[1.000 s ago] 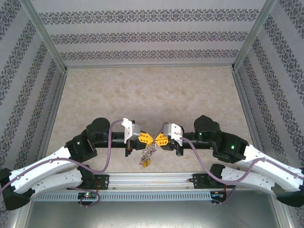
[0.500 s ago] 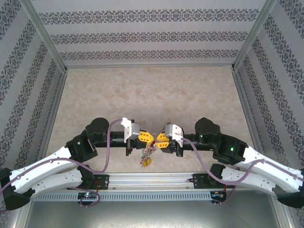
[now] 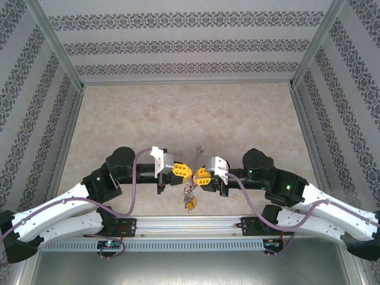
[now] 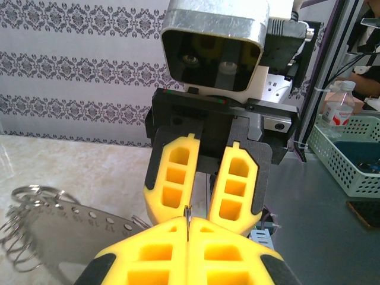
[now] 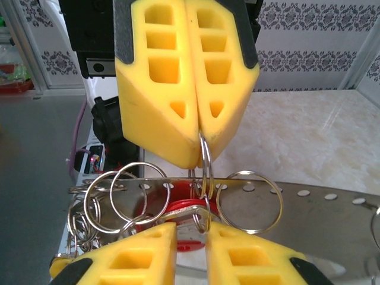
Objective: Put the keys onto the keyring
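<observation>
**A:** How many of each are we looking at?

**B:** Two arms, two grippers, one keyring. The left gripper (image 3: 187,171) and the right gripper (image 3: 200,174) are meeting tip to tip over the near part of the table (image 3: 178,119).

**A:** What is the left one doing?

**B:** Its yellow fingers (image 5: 133,119) are pressing tight together. They are clamping the keyring (image 5: 320,205) by one small silvery ring (image 5: 205,160) standing edge-on between them.

**A:** And the right one?

**B:** Its jaws are standing slightly parted, with a narrow gap showing in both wrist views. The pinched ring's lower end is dipping into that gap. I cannot tell whether the pads are touching it.

**A:** And the keys?

**B:** One red-tagged key (image 5: 178,209) is showing just above the right gripper's fingertips, against the grey strip. From above, one yellow tag (image 3: 190,203) is hanging lowest in the bunch. A single ring (image 5: 249,202) is sitting just beside the pinched one on the far-wall side. A cluster of rings (image 5: 101,205) on the near side is overlapping too much for counting.

**A:** How much room is there for moving?

**B:** The bunch is dangling near the metal rail (image 3: 178,224) at the table's front edge. A thin stretch of the loop is poking toward the far wall. Beyond it, open tabletop is stretching to that wall, and both side walls are standing well apart from the grippers.
</observation>
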Motion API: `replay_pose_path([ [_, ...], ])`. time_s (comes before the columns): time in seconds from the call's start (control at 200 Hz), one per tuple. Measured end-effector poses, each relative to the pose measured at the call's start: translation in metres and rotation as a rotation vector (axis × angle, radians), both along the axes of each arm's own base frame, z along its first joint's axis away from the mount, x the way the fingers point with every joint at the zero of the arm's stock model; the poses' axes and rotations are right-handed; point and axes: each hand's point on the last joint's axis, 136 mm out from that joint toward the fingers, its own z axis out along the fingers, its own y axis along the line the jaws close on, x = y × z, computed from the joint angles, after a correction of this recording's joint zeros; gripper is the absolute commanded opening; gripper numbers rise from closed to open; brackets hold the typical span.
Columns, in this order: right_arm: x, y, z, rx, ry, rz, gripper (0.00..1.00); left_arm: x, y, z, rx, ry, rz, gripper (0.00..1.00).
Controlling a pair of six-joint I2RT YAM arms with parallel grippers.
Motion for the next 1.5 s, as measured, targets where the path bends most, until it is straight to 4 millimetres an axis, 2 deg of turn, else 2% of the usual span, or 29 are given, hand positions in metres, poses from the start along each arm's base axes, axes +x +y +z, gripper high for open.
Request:
replay_pose_path([
  [0.265, 0.000, -0.003, 0.014, 0.050, -0.023, 0.002, 0.21, 0.000, 0.000, 0.000, 0.000, 0.000, 0.000, 0.00],
  [0.405, 0.000, -0.004, 0.022, 0.083, -0.031, 0.005, 0.10, 0.000, 0.000, 0.000, 0.000, 0.000, -0.001, 0.00],
  [0.55, 0.004, -0.003, 0.020, 0.080, -0.012, -0.005, 0.00, 0.000, 0.000, 0.000, 0.000, 0.000, -0.002, 0.00],
  [0.984, 0.007, 0.004, 0.012, 0.057, 0.017, 0.017, 0.00, 0.001, 0.002, -0.001, -0.001, 0.000, 0.004, 0.00],
  [1.129, 0.008, 0.005, 0.011, 0.056, 0.021, 0.018, 0.13, 0.001, 0.002, -0.001, -0.001, 0.000, 0.006, 0.00],
  [1.229, 0.010, 0.005, 0.010, 0.055, 0.025, 0.009, 0.17, 0.001, 0.002, 0.000, -0.003, -0.002, 0.003, 0.00],
  [1.499, 0.019, 0.003, 0.010, 0.052, 0.024, -0.035, 0.14, -0.001, 0.003, 0.005, -0.022, -0.014, -0.005, 0.00],
])
